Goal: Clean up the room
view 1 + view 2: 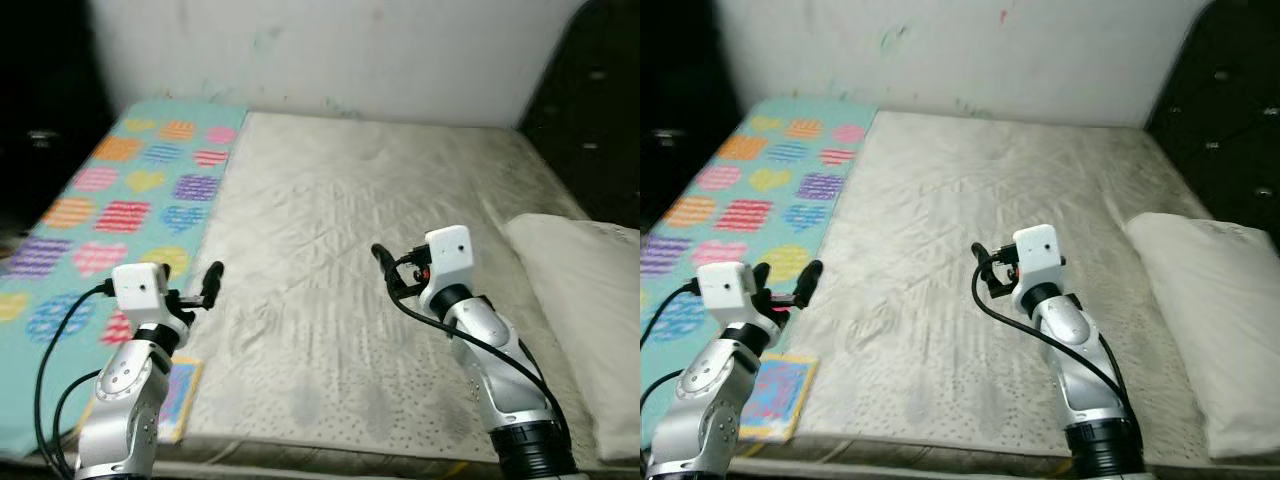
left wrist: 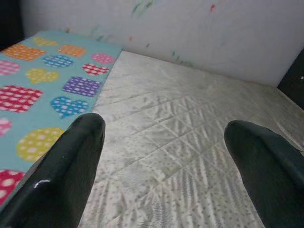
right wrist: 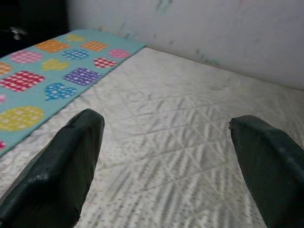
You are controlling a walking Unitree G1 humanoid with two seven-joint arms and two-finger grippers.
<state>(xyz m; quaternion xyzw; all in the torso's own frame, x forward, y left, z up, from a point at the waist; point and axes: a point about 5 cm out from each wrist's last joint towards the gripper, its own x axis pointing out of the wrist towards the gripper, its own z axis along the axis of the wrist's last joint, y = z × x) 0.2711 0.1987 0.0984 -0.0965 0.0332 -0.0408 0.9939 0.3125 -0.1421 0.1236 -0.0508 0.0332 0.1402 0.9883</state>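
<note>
Here a bare quilted mattress [image 1: 340, 250] takes up the middle of the scene, and everything else is best placed against it. Along the mattress's left edge lies a teal sheet [image 1: 110, 210] printed with coloured hearts, flat and reaching back to the white wall [image 1: 350, 50] at the mattress's far side. On the mattress's right side, toward the near corner, rests a white pillow [image 1: 585, 300], lying flat beside the dark headboard [image 1: 590, 110].

The left gripper [image 1: 205, 285] hovers over the seam where the teal sheet meets the mattress, its two black fingers [image 2: 71, 166] spread wide apart with nothing between them. The sheet lies under and to the left of it. A small colourful book [image 1: 775, 395] lies at the mattress's near left corner, just beside the left arm and nearer than the gripper.

The right gripper [image 1: 390, 270] hangs above the mattress's centre, its fingers [image 3: 66, 166] likewise wide open and empty. The pillow lies well apart to its right, the sheet well apart to its left.
</note>
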